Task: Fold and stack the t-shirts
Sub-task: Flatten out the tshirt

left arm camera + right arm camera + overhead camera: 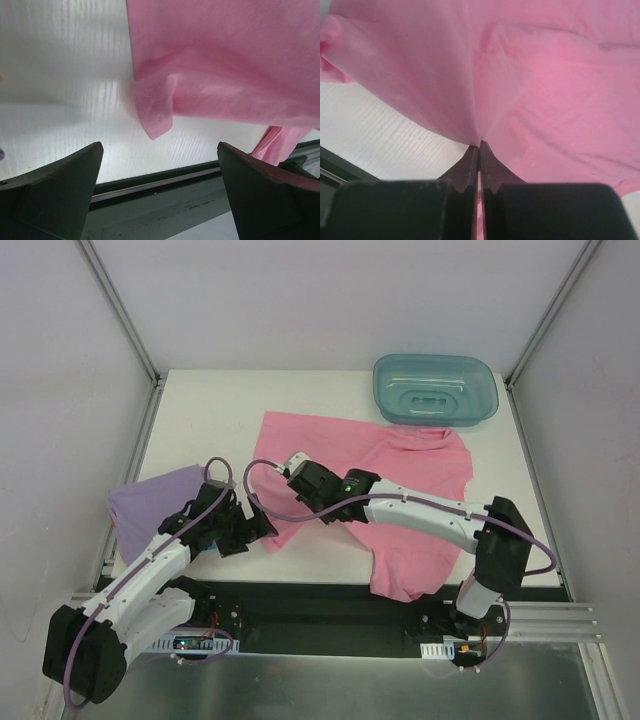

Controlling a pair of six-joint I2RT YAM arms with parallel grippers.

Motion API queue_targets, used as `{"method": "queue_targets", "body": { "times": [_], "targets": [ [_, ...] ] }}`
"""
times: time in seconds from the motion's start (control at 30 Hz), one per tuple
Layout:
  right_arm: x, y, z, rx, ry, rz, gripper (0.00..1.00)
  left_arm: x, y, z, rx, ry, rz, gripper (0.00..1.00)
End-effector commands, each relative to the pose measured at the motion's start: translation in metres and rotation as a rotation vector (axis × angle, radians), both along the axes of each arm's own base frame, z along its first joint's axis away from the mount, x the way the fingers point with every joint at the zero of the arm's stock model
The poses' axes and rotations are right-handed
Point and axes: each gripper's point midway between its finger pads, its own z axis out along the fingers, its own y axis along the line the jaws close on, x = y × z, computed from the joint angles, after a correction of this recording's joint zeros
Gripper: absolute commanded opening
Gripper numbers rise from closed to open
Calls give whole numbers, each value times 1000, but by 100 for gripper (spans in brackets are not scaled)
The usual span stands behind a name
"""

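From above, the pink t-shirt (400,480) lies spread and wrinkled in the middle of the white surface (200,430). The purple t-shirt (150,505) sits folded at the left edge. My left camera shows my left fingers (55,192) spread wide near a pink corner. My right fingers (470,167) pinch the pink cloth.

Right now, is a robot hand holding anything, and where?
The right hand pinches the pink shirt near its left edge; the left hand is open, holding nothing.
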Motion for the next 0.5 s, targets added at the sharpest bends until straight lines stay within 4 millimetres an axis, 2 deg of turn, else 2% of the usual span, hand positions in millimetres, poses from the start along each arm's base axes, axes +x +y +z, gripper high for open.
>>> {"method": "queue_targets", "body": {
  "times": [0.0,0.1,0.2,0.33,0.47],
  "targets": [
    [4,-21,24,-3,-33,-55,0,-11,-18,-7,-71,27,-71,97],
    [4,-30,22,-3,-25,-79,1,-19,-31,-11,-95,39,-116,89],
    [1,-32,23,18,-7,-78,0,-22,-33,-20,-65,60,-122,82],
    [-3,-32,22,35,8,-70,0,-13,-34,-27,-44,63,-109,63],
    [-4,-35,19,30,13,-77,1,-6,-41,-32,-46,79,-110,53]
  ]
}}
